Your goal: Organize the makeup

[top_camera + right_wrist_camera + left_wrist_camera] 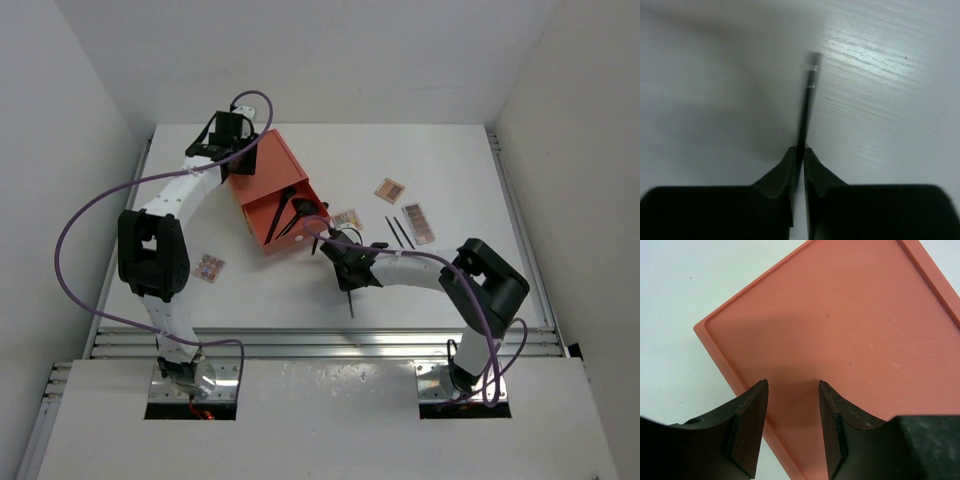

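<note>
My right gripper [346, 280] is shut on a thin black stick [350, 303] near the table's middle, low over the tabletop. In the right wrist view the stick [808, 102] runs straight out from between the pinched fingers [801, 150]. My left gripper [243, 160] is open and empty over the back of the orange-red box [268, 165]; the left wrist view shows its jaws [792, 385] spread above the box's flat top [840, 330]. The box's open drawer [262, 212] holds black brushes [290, 210], one with a flared head. Two more black sticks [400, 232] lie to the right.
Small palettes lie on the table: a multicoloured one [208, 267] at the left, one [346, 219] beside the drawer, one [390, 190] and a pink-brown one [418, 222] at the right. White walls close in the table's sides and back.
</note>
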`<state>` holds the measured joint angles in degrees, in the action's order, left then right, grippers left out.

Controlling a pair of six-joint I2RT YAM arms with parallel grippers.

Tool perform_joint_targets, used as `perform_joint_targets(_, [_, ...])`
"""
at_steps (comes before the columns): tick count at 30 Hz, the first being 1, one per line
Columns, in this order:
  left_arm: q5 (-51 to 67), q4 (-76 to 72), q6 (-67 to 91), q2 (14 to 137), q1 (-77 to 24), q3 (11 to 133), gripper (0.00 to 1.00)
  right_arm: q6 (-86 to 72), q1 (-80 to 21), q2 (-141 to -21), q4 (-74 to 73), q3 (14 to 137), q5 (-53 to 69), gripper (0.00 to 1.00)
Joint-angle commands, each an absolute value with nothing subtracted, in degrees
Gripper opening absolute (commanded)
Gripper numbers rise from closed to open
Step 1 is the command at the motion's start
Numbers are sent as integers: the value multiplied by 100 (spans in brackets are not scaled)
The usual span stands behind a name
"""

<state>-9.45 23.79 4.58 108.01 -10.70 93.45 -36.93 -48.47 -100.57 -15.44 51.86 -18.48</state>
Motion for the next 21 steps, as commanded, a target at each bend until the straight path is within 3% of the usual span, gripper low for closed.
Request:
perform_joint_targets(1, [-984,2232,483,10731,-993,9343,50,-3893,-4816,-10222,-1950,5089,-1740,5])
perform_joint_targets(2, [-984,2232,483,10731,-993,9343,50,-3937,-4799,-10204,-2012,5080,-1853,0])
perform_joint_targets(8, [-984,2232,483,10731,-993,9343,50,-3271,-4614,-9013,-1785,4781,-2188,0])
perform_joint_targets(13, [-984,2232,483,10731,-993,9343,50,-803,-4597,-8184,-1241,5386,-2461,0])
perform_joint_targets(17, [-984,2232,431,10731,-993,9343,50,1167,-4465,-8244,-642,6281,-1551,0])
perform_joint_targets(21, [-1045,2232,431,10784,-993,9343,50,2240,-4384,-9303,-562,7675,-397,0])
